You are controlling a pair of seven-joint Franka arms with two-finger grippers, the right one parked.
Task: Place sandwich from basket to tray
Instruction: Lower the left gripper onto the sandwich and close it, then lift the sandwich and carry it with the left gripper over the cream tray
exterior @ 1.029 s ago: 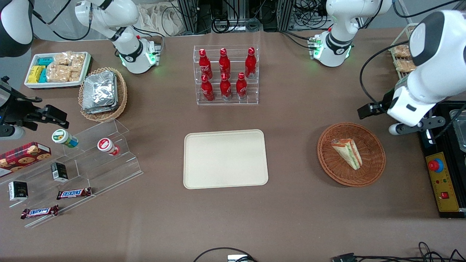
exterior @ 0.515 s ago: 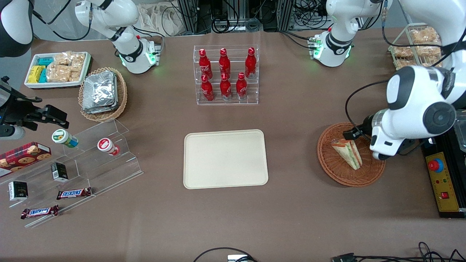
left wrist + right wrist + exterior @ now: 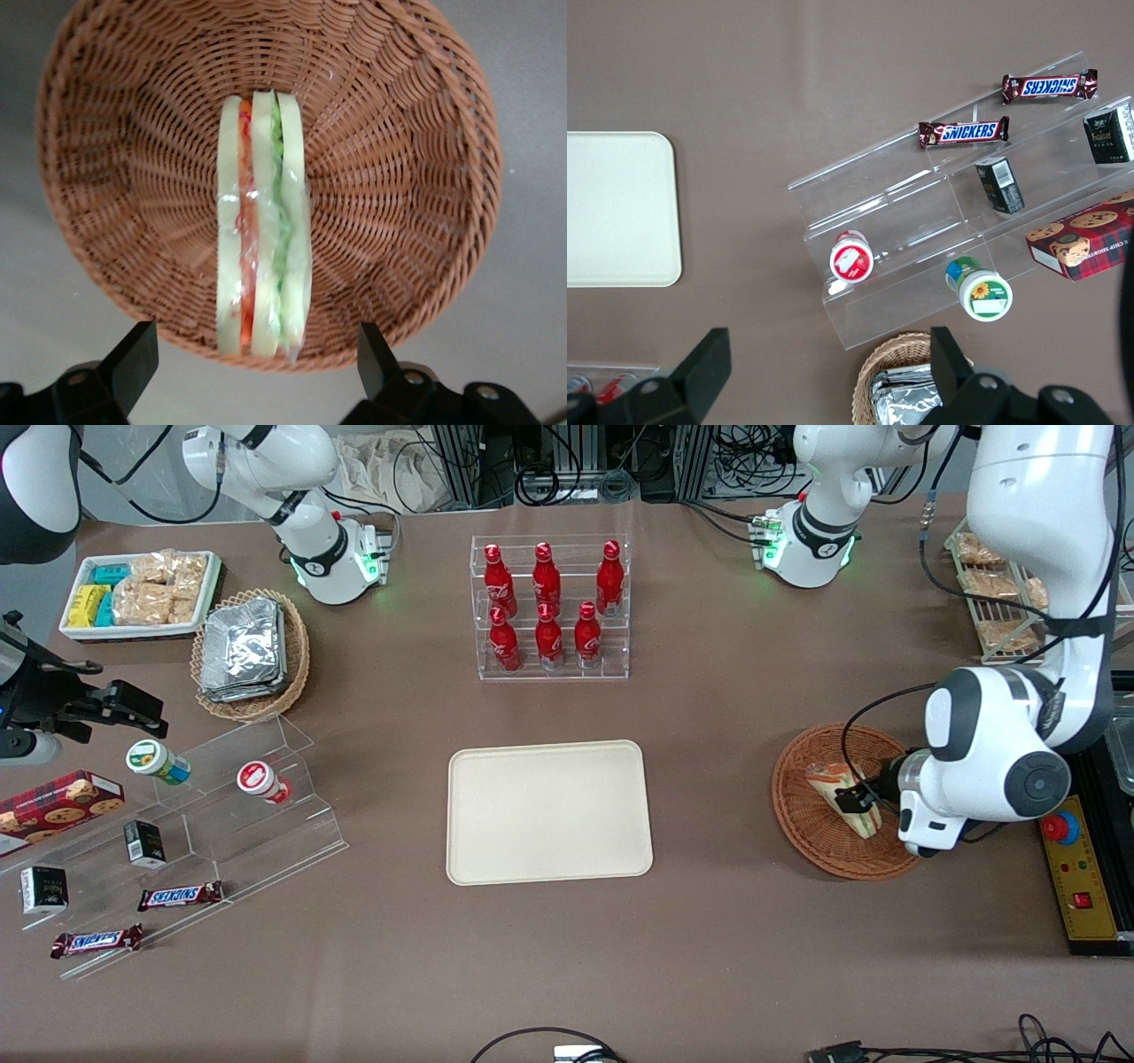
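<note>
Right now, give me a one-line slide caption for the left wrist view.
Open pincer poised above the wrapped sandwich lying in the wicker basket.

The sandwich [image 3: 842, 797] [image 3: 263, 226] is a wrapped wedge of white bread standing on edge, its orange-red and green filling layers facing up. It lies in the basket [image 3: 811, 824] [image 3: 399, 133], a round, shallow, reddish-brown wicker one toward the working arm's end of the bench. The hand [image 3: 852, 797] [image 3: 257, 354] hangs right over the sandwich, fingers spread wide. The tray [image 3: 549, 812] [image 3: 620, 208], flat, cream-beige with rounded corners, lies bare at mid-bench, well apart from the basket.
</note>
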